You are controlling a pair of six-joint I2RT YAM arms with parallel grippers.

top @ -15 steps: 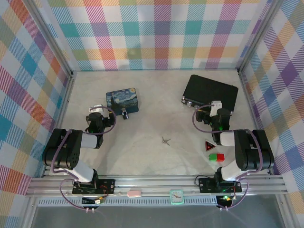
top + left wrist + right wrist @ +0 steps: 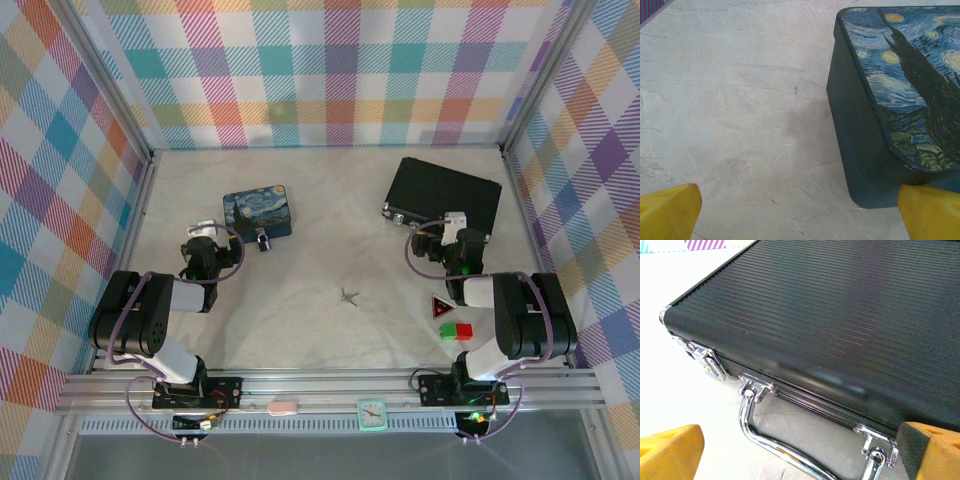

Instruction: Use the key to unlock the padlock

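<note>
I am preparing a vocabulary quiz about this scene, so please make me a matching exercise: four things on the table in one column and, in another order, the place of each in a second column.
Things:
1. padlock
2. key
3. black case
4. red and green block

Places:
A. far right part of the table
B. near right, closest to the front edge
C. close by the near edge of the painted tin
D. middle, alone on bare surface

Pairs: 1-C; 2-D; 3-A; 4-B
</note>
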